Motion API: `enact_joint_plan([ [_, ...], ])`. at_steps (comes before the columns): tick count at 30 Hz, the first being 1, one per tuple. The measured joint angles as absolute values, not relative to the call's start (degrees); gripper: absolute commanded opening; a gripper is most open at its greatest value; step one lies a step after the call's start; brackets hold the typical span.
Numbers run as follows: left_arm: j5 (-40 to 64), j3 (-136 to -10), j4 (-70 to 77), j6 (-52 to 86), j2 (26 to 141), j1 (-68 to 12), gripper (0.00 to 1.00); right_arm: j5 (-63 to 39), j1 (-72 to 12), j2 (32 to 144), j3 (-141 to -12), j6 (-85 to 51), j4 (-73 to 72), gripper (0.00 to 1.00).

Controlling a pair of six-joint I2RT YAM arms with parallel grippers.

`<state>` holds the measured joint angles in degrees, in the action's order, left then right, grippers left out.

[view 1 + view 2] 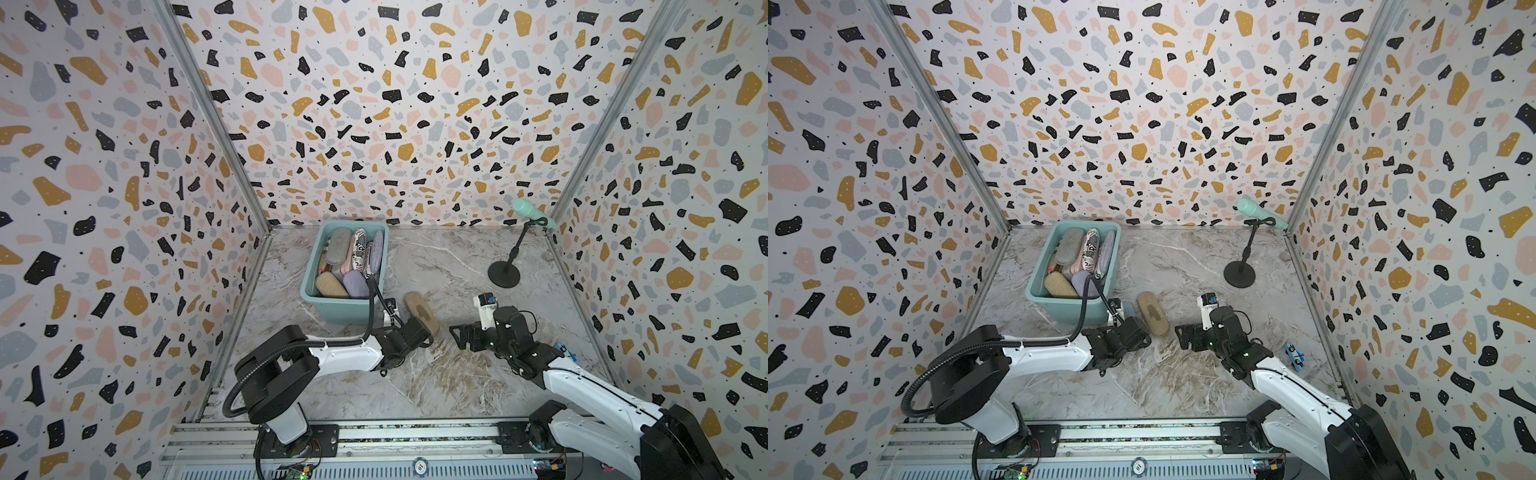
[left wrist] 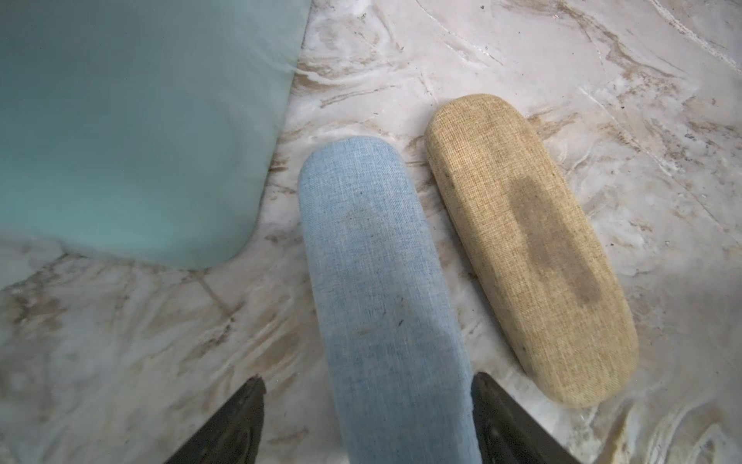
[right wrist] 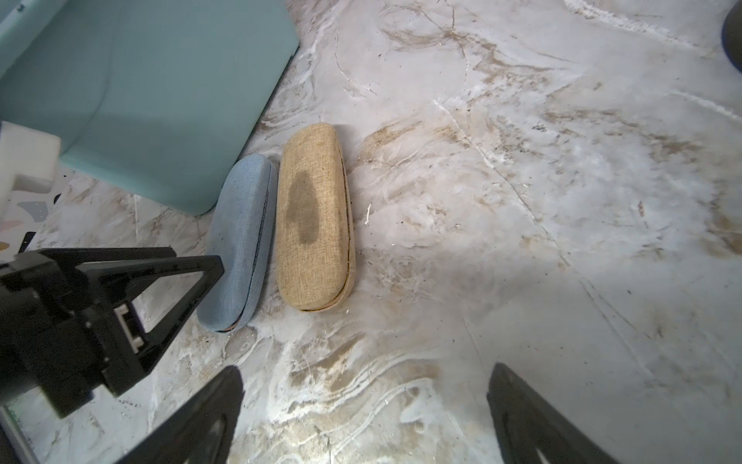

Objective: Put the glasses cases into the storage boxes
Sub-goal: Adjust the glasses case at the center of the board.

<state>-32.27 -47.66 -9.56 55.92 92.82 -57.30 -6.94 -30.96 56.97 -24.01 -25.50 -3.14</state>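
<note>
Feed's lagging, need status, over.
Left hand open, astride blue case on table. Right hand open, empty. Tan case alongside, both outside tub. Nothing in the way.

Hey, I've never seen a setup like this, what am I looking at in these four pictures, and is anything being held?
Two robot arms with pincer grippers work on a marble table. Two pictures look down from overhead; two come from cameras on the wrists. A teal tub holds several glasses cases. Two more lie beside it: a light blue case and a tan case. The left gripper straddles the blue one, jaws open, apparently not gripping yet. The right gripper is open and empty. A mint microphone stands behind.
</note>
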Motion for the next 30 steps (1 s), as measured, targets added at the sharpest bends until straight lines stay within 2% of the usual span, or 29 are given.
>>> enact_joint_plan([
  [5, -32.01, -46.33, -11.25, 54.08, 90.59, -57.3, 0.83, -7.03, -30.89, 56.93, -24.01, -25.52, -3.14, 0.97],
  [11, -29.47, -46.57, -11.31, 52.71, 90.61, -57.3, 0.91, -7.07, -30.85, 56.93, -24.01, -25.52, -3.18, 0.99],
  [13, -28.88, -47.03, -10.66, 52.99, 91.42, -57.3, 0.99, -7.07, -30.85, 56.9, -24.01, -25.52, -3.22, 1.0],
  [17, -28.97, -48.73, -9.82, 54.94, 94.43, -57.28, 1.0, -7.09, -30.85, 56.71, -23.99, -25.47, -3.22, 1.0],
  [20, -28.93, -49.12, -8.64, 56.18, 96.9, -56.97, 0.95, -7.29, -30.83, 56.62, -23.99, -25.45, -3.22, 1.0],
  [30, -29.08, -49.47, -7.42, 56.21, 98.65, -56.29, 0.68, -7.44, -30.7, 55.31, -22.15, -25.63, -3.53, 0.97],
])
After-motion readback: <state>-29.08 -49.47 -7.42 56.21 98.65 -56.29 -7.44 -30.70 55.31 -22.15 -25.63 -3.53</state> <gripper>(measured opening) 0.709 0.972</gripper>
